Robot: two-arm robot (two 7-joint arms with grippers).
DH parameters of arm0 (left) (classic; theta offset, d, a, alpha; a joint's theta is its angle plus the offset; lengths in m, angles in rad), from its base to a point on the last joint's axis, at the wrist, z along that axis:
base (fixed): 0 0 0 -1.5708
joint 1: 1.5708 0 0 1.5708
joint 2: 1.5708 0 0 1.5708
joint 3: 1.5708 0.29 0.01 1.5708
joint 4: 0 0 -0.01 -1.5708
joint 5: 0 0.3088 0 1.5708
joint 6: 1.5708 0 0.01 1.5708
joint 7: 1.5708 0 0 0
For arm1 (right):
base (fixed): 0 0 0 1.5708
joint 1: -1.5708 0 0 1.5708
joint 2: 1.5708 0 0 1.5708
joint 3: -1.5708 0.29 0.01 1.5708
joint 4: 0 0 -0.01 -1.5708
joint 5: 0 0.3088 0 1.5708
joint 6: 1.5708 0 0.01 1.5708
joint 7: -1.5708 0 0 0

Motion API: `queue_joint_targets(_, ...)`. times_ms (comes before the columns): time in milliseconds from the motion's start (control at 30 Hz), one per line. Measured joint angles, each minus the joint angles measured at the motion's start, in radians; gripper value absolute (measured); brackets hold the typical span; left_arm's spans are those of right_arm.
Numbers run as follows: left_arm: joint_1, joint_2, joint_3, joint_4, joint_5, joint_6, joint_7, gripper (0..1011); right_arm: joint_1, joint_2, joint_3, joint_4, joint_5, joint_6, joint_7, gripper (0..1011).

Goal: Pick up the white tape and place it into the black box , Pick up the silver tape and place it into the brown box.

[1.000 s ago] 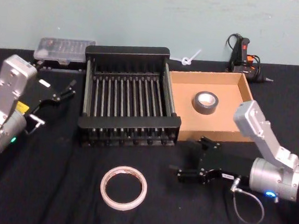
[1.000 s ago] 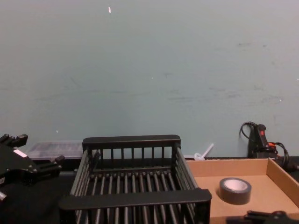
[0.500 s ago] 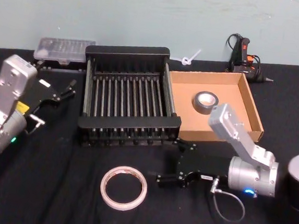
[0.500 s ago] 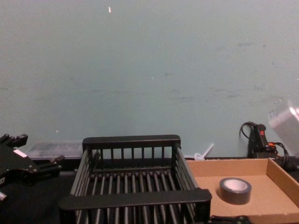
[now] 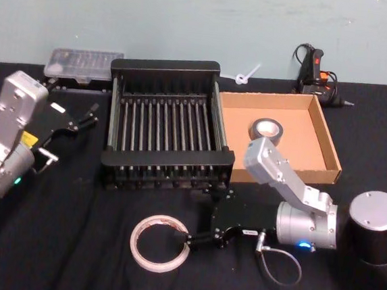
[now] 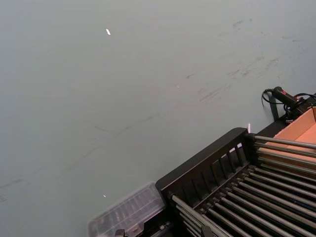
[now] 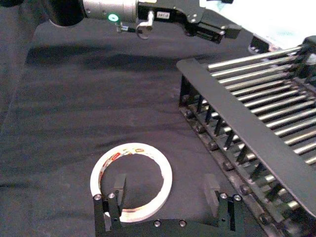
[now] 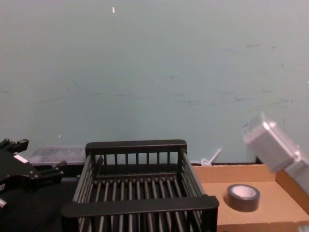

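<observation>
Right gripper (image 7: 168,195), black two-finger unit, is low over the black cloth with fingers spread wide and nothing in them; in its wrist view one finger (image 7: 120,187) sits over the near rim of the large thin whitish ring of tape with red print inside, the white tape (image 7: 131,181), and the other stands outside the ring toward the crate. Risk, my read: the ring is thin and lies flat, so closing from here could just shove or flip it on the cloth; coming in too low snags fabric. The black slatted plastic crate, the black box (image 5: 169,129), is just beside, so its rim could get clipped on the lift. The small dark grey silver tape (image 5: 266,132) lies in the shallow brown cardboard tray, the brown box (image 5: 323,139). Left gripper (image 5: 79,120) is open, parked left of the crate.
</observation>
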Motion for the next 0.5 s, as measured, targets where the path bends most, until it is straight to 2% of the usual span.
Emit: queue_joint_targets(500,0.0,0.0,0.0,0.0,0.0,0.0,0.0,1001,0.053,-0.063,-0.046,0.089,-0.023,0.018,0.001,1002)
